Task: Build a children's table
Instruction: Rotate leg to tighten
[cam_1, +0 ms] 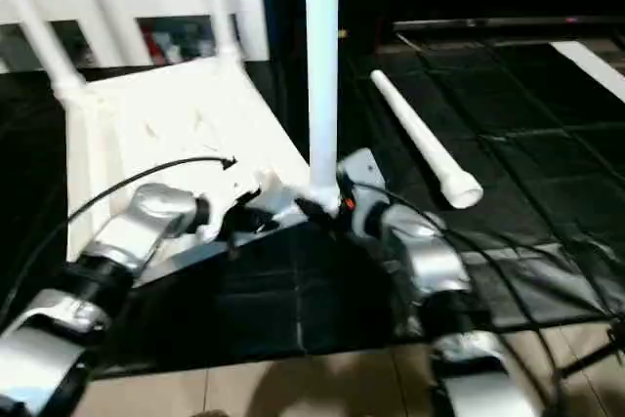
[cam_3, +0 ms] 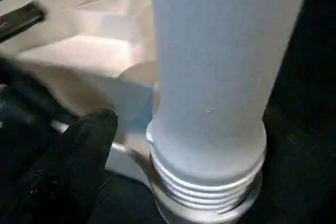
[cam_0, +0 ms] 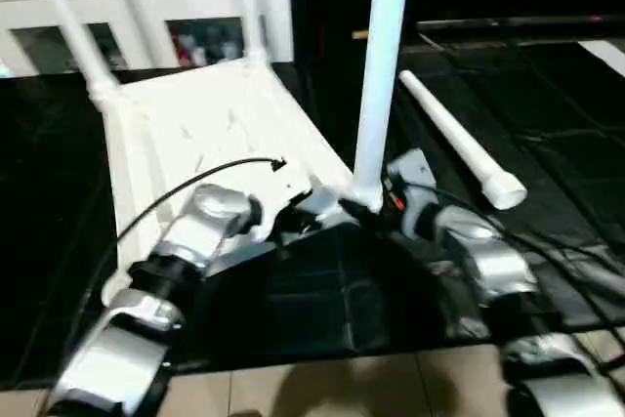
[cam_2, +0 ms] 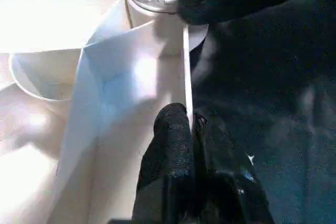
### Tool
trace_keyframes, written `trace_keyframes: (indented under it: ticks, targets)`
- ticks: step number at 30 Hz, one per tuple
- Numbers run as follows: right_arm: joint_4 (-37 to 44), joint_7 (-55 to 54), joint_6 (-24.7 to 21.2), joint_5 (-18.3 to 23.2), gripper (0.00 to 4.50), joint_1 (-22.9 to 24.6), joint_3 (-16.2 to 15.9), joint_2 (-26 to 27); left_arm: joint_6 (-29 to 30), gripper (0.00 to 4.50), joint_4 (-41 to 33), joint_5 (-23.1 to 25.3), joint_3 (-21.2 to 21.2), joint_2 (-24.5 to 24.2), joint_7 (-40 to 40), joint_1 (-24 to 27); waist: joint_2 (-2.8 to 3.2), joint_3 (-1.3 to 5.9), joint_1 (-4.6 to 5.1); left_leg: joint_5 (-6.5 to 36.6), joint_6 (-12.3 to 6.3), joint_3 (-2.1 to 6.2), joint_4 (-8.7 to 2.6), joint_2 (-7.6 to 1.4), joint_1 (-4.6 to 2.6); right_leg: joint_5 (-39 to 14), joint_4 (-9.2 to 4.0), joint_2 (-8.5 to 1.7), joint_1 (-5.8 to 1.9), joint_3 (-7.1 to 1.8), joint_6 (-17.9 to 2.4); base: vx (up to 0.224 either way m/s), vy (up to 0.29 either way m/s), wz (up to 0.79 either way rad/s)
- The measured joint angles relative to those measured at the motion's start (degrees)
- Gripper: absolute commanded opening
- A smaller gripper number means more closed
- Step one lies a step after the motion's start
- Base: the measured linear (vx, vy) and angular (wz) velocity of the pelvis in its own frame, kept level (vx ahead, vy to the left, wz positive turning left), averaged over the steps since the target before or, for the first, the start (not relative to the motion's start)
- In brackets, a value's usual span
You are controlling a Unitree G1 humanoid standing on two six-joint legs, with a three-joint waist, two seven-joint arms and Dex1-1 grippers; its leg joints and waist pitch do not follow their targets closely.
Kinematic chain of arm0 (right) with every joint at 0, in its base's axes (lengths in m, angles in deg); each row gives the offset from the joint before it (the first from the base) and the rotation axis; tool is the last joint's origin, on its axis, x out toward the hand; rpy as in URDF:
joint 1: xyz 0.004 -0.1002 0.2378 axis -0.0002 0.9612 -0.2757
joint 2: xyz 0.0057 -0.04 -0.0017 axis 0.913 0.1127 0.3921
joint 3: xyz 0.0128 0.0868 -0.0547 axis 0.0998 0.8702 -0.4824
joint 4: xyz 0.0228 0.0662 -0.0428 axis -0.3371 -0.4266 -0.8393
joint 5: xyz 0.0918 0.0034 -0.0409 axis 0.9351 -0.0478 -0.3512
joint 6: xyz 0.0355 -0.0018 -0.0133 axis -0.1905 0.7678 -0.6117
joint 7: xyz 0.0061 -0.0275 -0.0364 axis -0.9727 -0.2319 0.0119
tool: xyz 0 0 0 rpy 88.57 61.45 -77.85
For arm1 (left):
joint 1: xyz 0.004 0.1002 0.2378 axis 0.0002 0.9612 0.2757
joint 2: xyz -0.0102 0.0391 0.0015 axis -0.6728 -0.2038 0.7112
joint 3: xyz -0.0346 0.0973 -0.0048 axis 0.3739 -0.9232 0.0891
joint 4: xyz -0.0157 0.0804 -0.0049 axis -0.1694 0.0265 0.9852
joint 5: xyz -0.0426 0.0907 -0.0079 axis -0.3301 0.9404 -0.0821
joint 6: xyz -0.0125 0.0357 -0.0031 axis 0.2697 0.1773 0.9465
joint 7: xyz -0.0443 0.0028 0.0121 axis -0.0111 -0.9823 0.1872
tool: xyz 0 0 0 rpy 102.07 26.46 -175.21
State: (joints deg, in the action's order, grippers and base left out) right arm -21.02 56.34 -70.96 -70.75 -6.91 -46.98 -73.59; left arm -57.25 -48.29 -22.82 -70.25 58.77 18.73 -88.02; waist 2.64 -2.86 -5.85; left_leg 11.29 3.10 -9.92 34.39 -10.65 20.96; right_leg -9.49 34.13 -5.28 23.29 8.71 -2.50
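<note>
The children's table top (cam_0: pixel 210 124) lies upside down on the black mat, ribbed underside up. Two white legs (cam_0: pixel 73 26) (cam_0: pixel 246 7) stand in its far corners. A third leg (cam_0: pixel 381 75) stands upright at the near right corner, its threaded end (cam_3: pixel 205 182) still showing above the socket. The fourth leg (cam_0: pixel 459 148) lies loose on the mat to the right. My left gripper (cam_2: pixel 191 129) is shut on the top's thin side wall near that corner. My right gripper (cam_0: pixel 376 204) is open around the upright leg's base, one finger (cam_3: pixel 79 156) standing apart from it.
A white glass-door cabinet (cam_0: pixel 146 7) stands behind the table top. The black mat (cam_0: pixel 547 114) stretches to the right past the loose leg. Light floor tiles (cam_0: pixel 342 388) run along the mat's near edge. A black cable (cam_0: pixel 195 178) arcs over my left forearm.
</note>
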Motion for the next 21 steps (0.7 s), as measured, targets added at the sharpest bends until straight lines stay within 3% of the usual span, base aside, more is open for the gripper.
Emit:
trace_keyframes:
  ticks: [8, 17, 21]
  targets:
    - [4.42, 20.56, 0.98, 2.43, 4.42, 0.75, -3.74, -8.13, -7.60, 0.00, -0.57, -0.12, -3.32, -5.08, 12.35, 0.64, 0.00, 0.00, -2.70, 0.02, -0.05, 0.02, 0.15, -0.02, 0.09, 0.00, 0.03, 0.00, -0.02, -0.02, 0.00, 0.000, 0.000, 0.00]
    - [4.02, 30.49, 0.82, 3.63, 4.42, 0.10, -6.55, -11.17, -12.78, 0.00, -0.45, -0.01, -5.54, -6.98, 18.77, 0.55, -0.01, 0.00, -3.10, 0.01, -0.04, 0.02, 0.19, -0.05, 0.10, 0.00, 0.09, 0.00, -0.04, -0.02, 0.00, 0.000, 0.000, 0.00]
    - [3.39, 31.38, 1.69, 3.58, 4.03, -0.55, -7.66, -10.73, -14.30, 0.00, -0.16, 0.15, -6.26, -6.95, 20.00, 0.25, -0.03, 0.01, -3.19, 0.01, -0.04, 0.02, 0.21, -0.05, 0.11, 0.00, 0.08, 0.00, -0.04, -0.03, 0.00, 0.000, 0.000, 0.00]
